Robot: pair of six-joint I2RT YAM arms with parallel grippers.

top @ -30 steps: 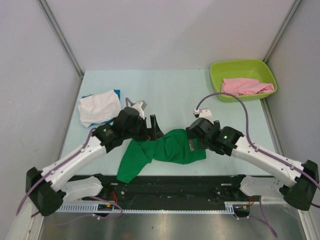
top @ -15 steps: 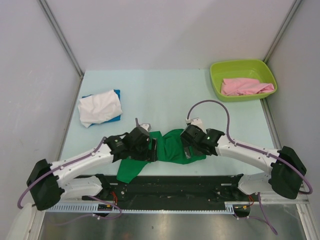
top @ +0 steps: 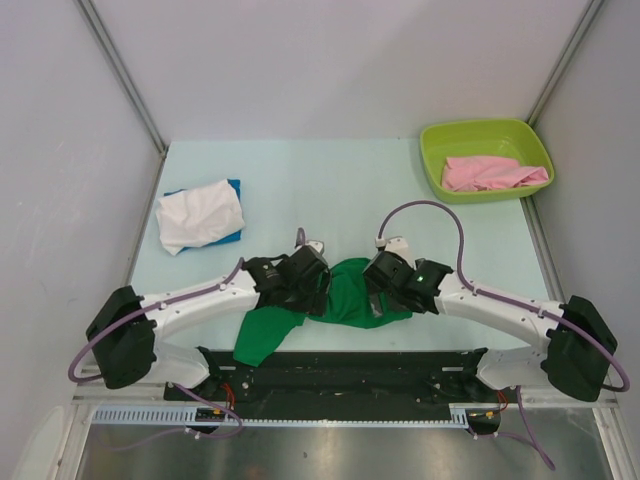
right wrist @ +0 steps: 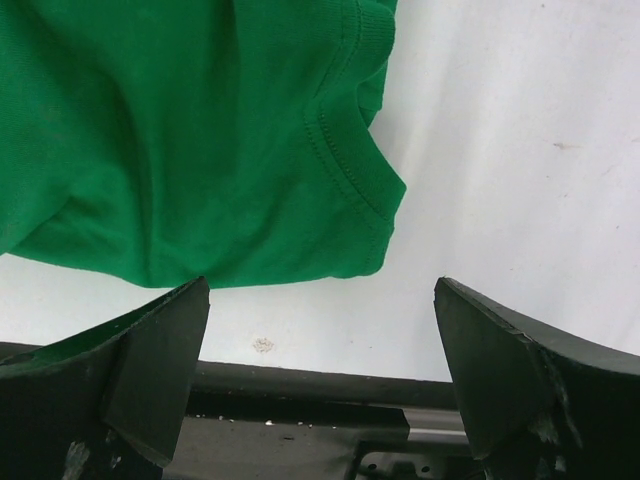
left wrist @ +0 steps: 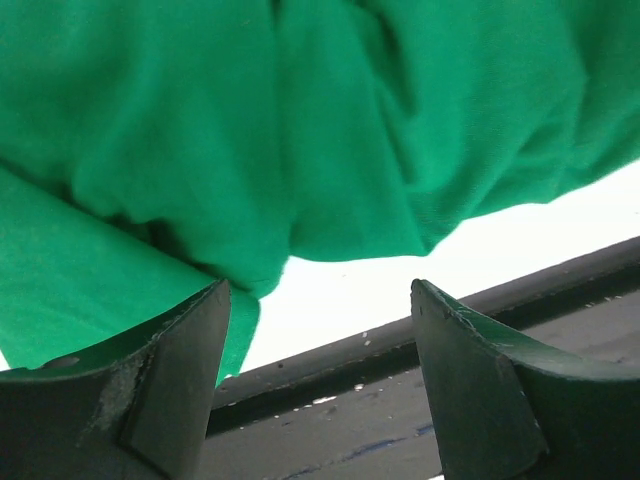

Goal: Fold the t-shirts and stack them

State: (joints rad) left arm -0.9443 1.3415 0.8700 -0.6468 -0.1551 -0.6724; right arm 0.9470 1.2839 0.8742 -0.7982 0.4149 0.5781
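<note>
Top external view suggests the task is about half done. A white t-shirt (top: 200, 215) lies on a blue t-shirt (top: 233, 238), well beyond the left claw (left wrist: 318, 300) and off to its left. That looks like the start of a stack, though from this height I cannot tell how neatly either is folded.

The green t-shirt (top: 350, 298) lies crumpled and unfolded between the two claws, at the near edge of the worktop (top: 330, 190). A pink t-shirt (top: 490, 173) sits bunched in the lime-green tub (top: 436, 140), far beyond the right claw (right wrist: 322, 288) and to its right. By my judgement, those two are left to fold and stack.

The left claw's jaws stand apart with nothing clamped, green cloth just ahead of the tips. The right claw gapes wide and empty, the collar just ahead.

No brand, label or writing can be read anywhere.
</note>
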